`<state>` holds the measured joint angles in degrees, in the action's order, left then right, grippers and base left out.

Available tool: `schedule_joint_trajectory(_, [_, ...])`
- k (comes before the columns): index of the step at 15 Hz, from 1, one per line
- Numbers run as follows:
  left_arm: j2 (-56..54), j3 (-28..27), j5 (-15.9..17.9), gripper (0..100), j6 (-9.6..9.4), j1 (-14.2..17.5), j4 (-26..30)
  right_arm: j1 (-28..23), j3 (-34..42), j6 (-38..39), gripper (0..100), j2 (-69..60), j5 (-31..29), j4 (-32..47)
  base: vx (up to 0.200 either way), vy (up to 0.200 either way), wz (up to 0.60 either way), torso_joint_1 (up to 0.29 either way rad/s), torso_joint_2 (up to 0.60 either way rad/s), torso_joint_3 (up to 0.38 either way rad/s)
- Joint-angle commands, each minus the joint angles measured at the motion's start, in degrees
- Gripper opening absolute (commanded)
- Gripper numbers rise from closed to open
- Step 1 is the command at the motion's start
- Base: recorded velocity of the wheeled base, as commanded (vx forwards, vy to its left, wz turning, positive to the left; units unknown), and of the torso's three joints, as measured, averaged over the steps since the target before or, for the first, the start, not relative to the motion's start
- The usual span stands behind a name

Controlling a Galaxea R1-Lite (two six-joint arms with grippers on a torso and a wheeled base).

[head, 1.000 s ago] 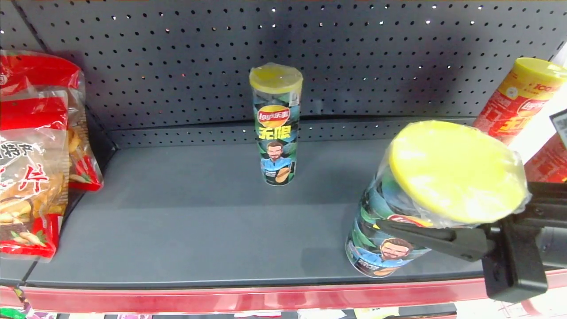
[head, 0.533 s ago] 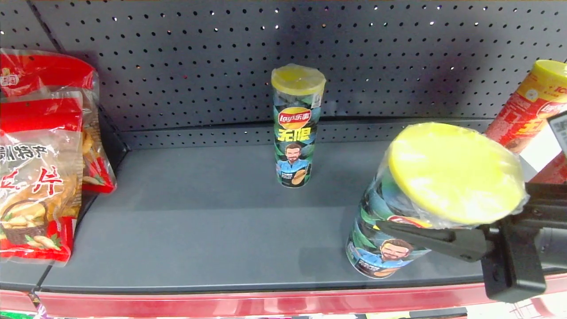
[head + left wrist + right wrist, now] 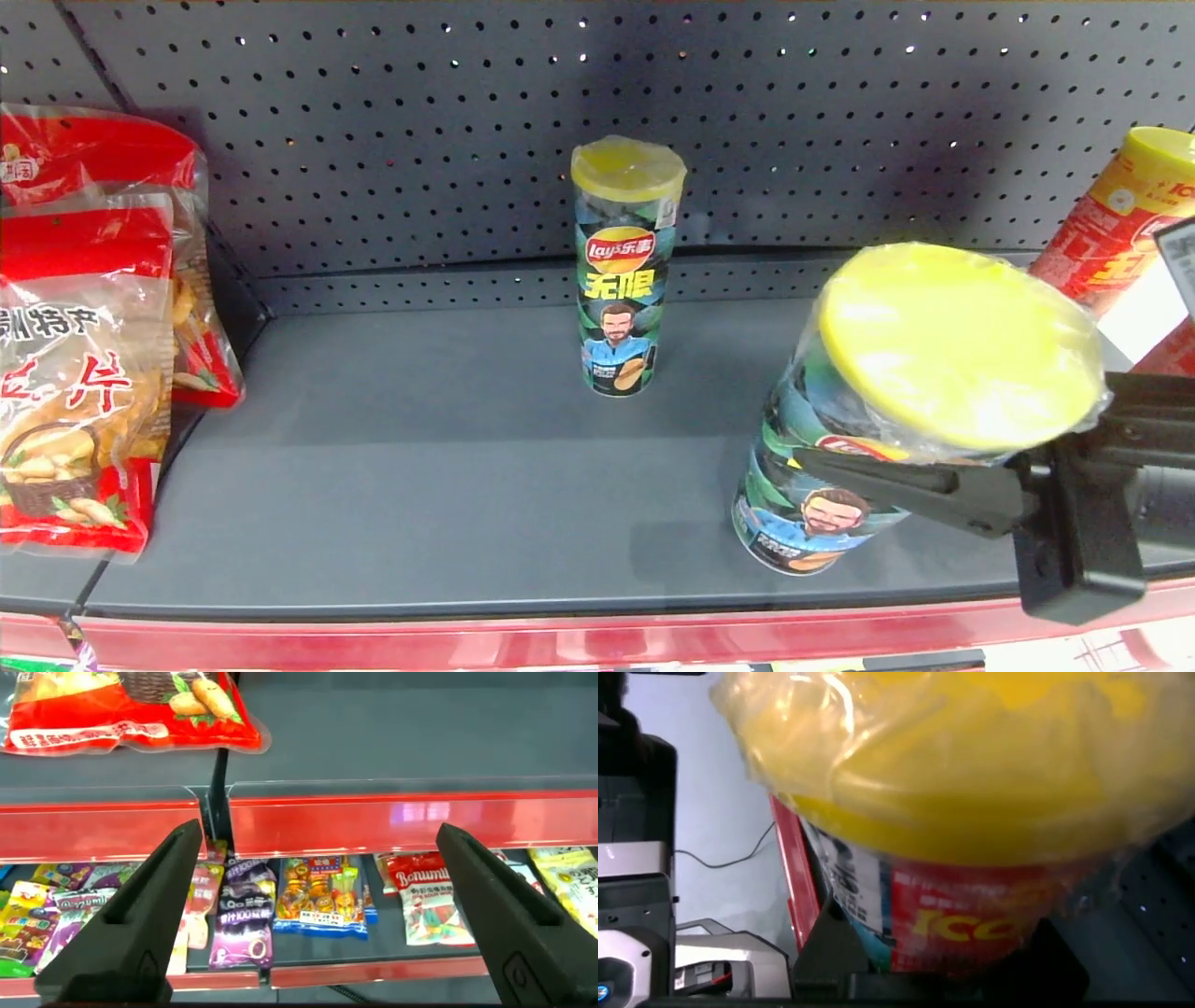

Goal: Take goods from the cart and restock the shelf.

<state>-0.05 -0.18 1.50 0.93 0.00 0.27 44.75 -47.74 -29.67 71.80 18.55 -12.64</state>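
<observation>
Below your right gripper (image 3: 971, 448) runs the grey shelf (image 3: 420, 485), the biggest thing before you, with a pegboard (image 3: 373, 112) behind it and a red rail (image 3: 467, 639) along its front. Far to the left of those fingers (image 3: 915, 490) are the bags (image 3: 75, 327) of snacks, well apart from your work.

Between the fingers is the can (image 3: 952, 345). They are clamped across its upper body just under the yellow lid. The can leans, with its base low over the front right of the shelf; you cannot tell whether the base touches. Beyond the fingers and to their left a back can (image 3: 624, 271) stands upright near the pegboard. Behind them on the right leans a red can (image 3: 1111, 215).

Your left gripper (image 3: 313, 915) is spread wide with nothing in it. It sits below the rail, facing the candy packs (image 3: 430, 896) on the lower shelf.

Treat the can as light and stiff but easy to crush; it is likely a thin tube. Its film wrap looks slick, so it could slip or twist in the grip. It is tall and narrow, so expect it to topple if let go while tilted. Hold the body, not the lid, and square it upright before you release.
</observation>
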Motion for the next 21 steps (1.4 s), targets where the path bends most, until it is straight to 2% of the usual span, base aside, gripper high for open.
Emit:
schedule_joint_trajectory(1, [0.05, 0.01, -0.01, 100, 0.04, 0.00, 0.00, -0.28, -0.07, 0.58, 0, 0.18, -1.15, -0.01, 0.000, 0.000, 0.00, 0.000, 0.00, 0.000])
schedule_joint_trajectory(6, [0.05, 0.01, 0.08, 100, 0.13, 0.00, 0.00, -0.37, -0.07, 1.20, 0, 0.27, -3.61, -0.01, 0.000, 0.000, 0.00, 0.000, 0.00, 0.000])
schedule_joint_trajectory(9, [0.05, 0.01, 0.52, 100, -0.66, 0.00, -0.09, -0.10, -0.43, 2.51, 0, -0.17, -3.52, -0.01, 0.000, 0.000, 0.00, 0.000, 0.00, 0.000])
schedule_joint_trajectory(10, [0.05, 0.01, 2.54, 100, -4.18, 0.00, -0.27, 0.16, -0.60, 2.95, 0, -0.26, -3.52, -0.01, 0.000, 0.000, 0.00, 0.000, 0.00, 0.000])
schedule_joint_trajectory(11, [0.05, -0.52, 4.39, 100, -6.02, 0.00, -0.80, 0.07, -0.60, 3.04, 0, -0.26, -3.52, -0.01, 0.000, 0.000, 0.00, 0.000, 0.00, 0.000])
schedule_joint_trajectory(12, [0.58, -2.45, 5.80, 100, -6.46, 0.00, -2.03, 0.07, -0.60, 3.04, 0, -0.26, -3.61, -0.01, 0.000, 0.000, 0.00, 0.000, 0.00, 0.000])
schedule_joint_trajectory(13, [8.66, -8.61, 6.41, 100, -6.11, -2.72, -7.04, 0.07, -1.04, 3.13, 0, -0.08, -4.14, -0.10, 0.000, 0.000, 0.00, 0.000, 0.00, 0.000])
schedule_joint_trajectory(14, [8.66, -8.61, 6.41, 100, -6.11, -2.72, -7.04, 0.07, -1.04, 3.13, 0, -0.08, -4.14, -0.10, 0.000, 0.000, 0.00, 0.000, 0.00, 0.000])
schedule_joint_trajectory(15, [13.41, -13.62, 9.66, 100, -6.46, -8.44, -6.95, -0.02, -0.51, 3.30, 0, -0.17, -4.32, -0.10, 0.000, 0.000, 0.00, 0.000, 0.00, 0.000])
schedule_joint_trajectory(17, [18.15, -14.49, 13.00, 100, -7.08, -9.23, -7.21, -0.28, -0.78, 5.24, 0, -0.17, -4.49, -0.10, 0.000, 0.000, 0.00, 0.000, 0.00, 0.000])
schedule_joint_trajectory(18, [25.27, -16.87, 14.58, 100, -7.43, -10.02, -9.15, -0.28, -1.22, 5.50, 0, -0.08, -4.49, -0.10, 0.000, 0.000, 0.00, 0.000, 0.00, 0.000])
schedule_joint_trajectory(19, [26.15, -17.13, 14.76, 100, -7.43, -10.11, -9.76, -0.28, -1.22, 5.50, 0, -0.08, -4.49, -0.10, 0.000, 0.000, 0.00, 0.000, 0.00, 0.000])
schedule_joint_trajectory(20, [39.42, -21.53, 15.46, 100, -7.17, -12.30, -19.60, -0.28, -0.87, 5.50, 0, -0.17, -4.49, -0.01, 0.000, 0.000, 0.00, 0.000, 0.00, 0.000])
schedule_joint_trajectory(21, [47.42, -24.78, 15.64, 100, -7.17, -13.62, -26.55, -0.28, -0.69, 5.50, 0, -0.17, -4.49, -0.01, 0.000, 0.000, 0.00, 0.000, 0.00, 0.000])
